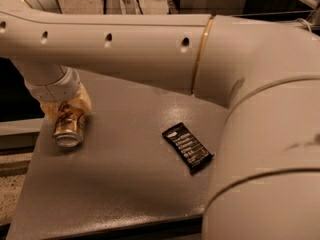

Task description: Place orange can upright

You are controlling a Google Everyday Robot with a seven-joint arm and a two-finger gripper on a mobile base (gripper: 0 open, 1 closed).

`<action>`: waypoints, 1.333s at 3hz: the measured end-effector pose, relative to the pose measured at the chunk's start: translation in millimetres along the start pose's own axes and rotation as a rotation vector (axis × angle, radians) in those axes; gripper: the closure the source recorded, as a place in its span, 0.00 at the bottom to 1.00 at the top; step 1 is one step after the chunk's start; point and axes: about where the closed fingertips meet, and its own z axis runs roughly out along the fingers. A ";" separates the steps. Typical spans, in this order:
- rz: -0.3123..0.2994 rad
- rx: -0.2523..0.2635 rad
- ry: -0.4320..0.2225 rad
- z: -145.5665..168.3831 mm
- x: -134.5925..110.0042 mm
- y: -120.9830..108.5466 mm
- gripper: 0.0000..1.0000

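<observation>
Tan pads (pixel 83 105) of the gripper (pixel 67 114) sit on 2 sides of the orange can (pixel 68 130), pinching its body just under the cream wrist, at the left of the grey table (pixel 125 189). The orange can hangs tilted, not upright, with its silver end turned down and toward the camera. It is close above the table near the left edge, and I cannot tell whether it touches the surface. It looks to be a light, thin-walled thing: stiff along its length, easily dented across the middle, and smooth enough to slip or swivel between the pads under a weak squeeze. The safest hold is probably across the middle of the body with moderate pressure, so that 1 flat end can meet the table squarely. A rim landing on its edge could tip the can or let it roll. Well apart to the right lies a flat black packet (pixel 188 147) with pale print, and the thick cream arm (pixel 150 49) spans the view above.
</observation>
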 end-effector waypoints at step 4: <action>-0.161 -0.498 -0.391 -72.5 -53.6 -63.0 1.00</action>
